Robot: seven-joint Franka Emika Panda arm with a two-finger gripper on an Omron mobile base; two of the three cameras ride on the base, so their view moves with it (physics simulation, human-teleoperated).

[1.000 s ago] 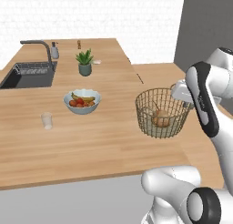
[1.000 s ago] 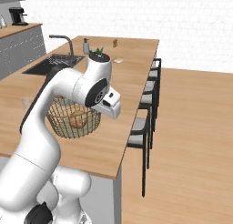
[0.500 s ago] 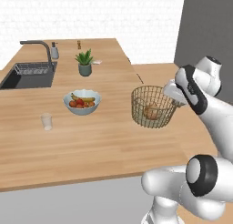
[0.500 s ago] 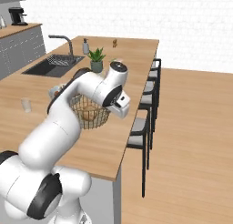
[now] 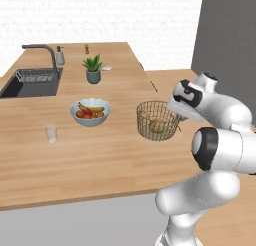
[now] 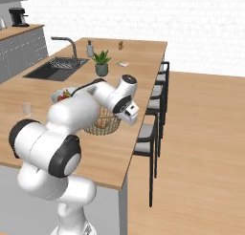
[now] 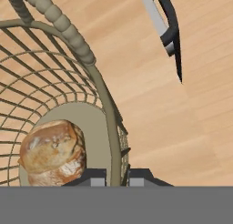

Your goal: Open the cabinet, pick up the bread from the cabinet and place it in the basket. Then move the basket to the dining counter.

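Nearest, in the hand view: my gripper (image 7: 116, 175), its two dark tips pinched onto the rim wire of the basket (image 7: 107, 109), one tip inside the wall and one outside, jaws nearly together with only the thin wire between them. Just inside lies the bread (image 7: 52, 152), a small tan-brown loaf resting on the basket's solid base disc, close to the wall I hold.

Handling, as I judge it: the basket is open wire mesh, so light and fairly stiff, yet a single rim pinch sits off-centre and the bowl would tend to swing or tilt about my tips. The loaf is loose and can roll toward the low side. The rim, or the beaded handle arching at the upper left of the hand view, is the sensible place to grip; the mesh itself offers little.

Farther out, the left base view places the basket (image 5: 157, 121) in the air above the dining counter (image 5: 100, 155), near its right edge, with the bread (image 5: 157, 126) visible through the mesh and my gripper (image 5: 181, 115) at the right rim. It adds what the hand view lacks: a fruit bowl (image 5: 90, 112), a glass (image 5: 51, 133), a potted plant (image 5: 93, 70) and the sink (image 5: 30, 84) beyond. The right base view shows the stools (image 6: 153, 119) along the counter's edge, while my own arm covers much of the basket (image 6: 103, 124).
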